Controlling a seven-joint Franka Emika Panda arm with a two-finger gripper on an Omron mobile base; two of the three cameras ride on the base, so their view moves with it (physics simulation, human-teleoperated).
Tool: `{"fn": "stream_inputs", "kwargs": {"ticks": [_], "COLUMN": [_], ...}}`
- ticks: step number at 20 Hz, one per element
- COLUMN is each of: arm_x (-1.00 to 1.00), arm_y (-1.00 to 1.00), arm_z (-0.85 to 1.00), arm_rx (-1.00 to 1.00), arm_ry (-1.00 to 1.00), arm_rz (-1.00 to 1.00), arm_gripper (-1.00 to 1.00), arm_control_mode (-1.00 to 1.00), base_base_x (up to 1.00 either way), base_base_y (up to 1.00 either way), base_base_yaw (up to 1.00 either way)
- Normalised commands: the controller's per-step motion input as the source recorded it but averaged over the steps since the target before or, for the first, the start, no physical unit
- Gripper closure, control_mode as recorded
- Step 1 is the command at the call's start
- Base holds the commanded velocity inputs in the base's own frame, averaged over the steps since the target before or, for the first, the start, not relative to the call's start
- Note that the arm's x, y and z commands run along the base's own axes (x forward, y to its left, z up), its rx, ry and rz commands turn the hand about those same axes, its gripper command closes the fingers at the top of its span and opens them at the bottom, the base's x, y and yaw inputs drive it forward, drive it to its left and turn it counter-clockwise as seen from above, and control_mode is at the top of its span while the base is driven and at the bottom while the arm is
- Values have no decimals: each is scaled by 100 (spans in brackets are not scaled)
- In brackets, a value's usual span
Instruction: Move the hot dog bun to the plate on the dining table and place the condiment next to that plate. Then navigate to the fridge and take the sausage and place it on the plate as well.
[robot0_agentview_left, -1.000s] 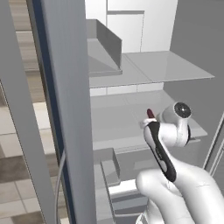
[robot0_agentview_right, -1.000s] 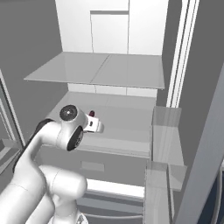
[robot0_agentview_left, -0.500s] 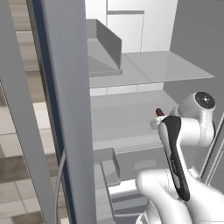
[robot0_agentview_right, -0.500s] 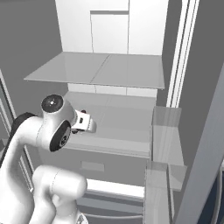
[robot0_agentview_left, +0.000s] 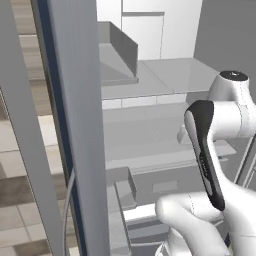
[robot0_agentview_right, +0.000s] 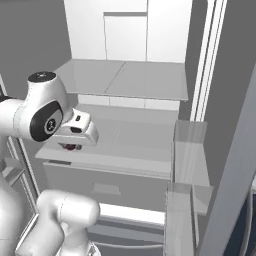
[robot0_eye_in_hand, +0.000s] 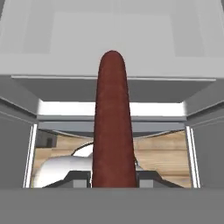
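Observation:
My gripper (robot0_eye_in_hand: 112, 179) is shut on the sausage (robot0_eye_in_hand: 112, 122), a dark red-brown stick that runs straight up between the two fingertips in the hand view. From the right base camera the gripper (robot0_agentview_right: 71, 144) hangs just in front of the fridge's (robot0_agentview_right: 125, 80) middle shelf, and a short end of the sausage (robot0_agentview_right: 71, 147) pokes out below the white hand. In the left base view my forearm covers the hand, with the fridge shelves (robot0_agentview_left: 165, 75) behind it. The hot dog bun, condiment, plate and dining table are out of view.
The open fridge door (robot0_agentview_left: 75, 125) stands close on the left, and its door bins (robot0_agentview_right: 190, 150) rise on the right. A grey drawer front (robot0_agentview_right: 110, 185) lies under the shelf. Wooden floor (robot0_eye_in_hand: 162, 148) shows below the hand.
The hand has drawn back from over the shelf toward the base with the sausage held, and the wrist has turned. The sausage tip seen earlier from the left is now behind the forearm.

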Motion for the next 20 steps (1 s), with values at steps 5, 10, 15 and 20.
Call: {"fn": "stream_inputs", "kwargs": {"ticks": [5, 10, 15, 20], "arm_x": [0, 0, 0, 0], "arm_y": [0, 0, 0, 0], "arm_z": [0, 0, 0, 0], "arm_rx": [0, 0, 0, 0], "arm_ry": [0, 0, 0, 0], "arm_rz": [0, 0, 0, 0], "arm_gripper": [100, 100, 100, 100], "arm_control_mode": [100, 100, 100, 100], "base_base_x": [-98, -100, -50, -13], "base_base_y": [-8, -25, 3, 7], "base_base_yaw": [-2, 21, 81, 92]}}
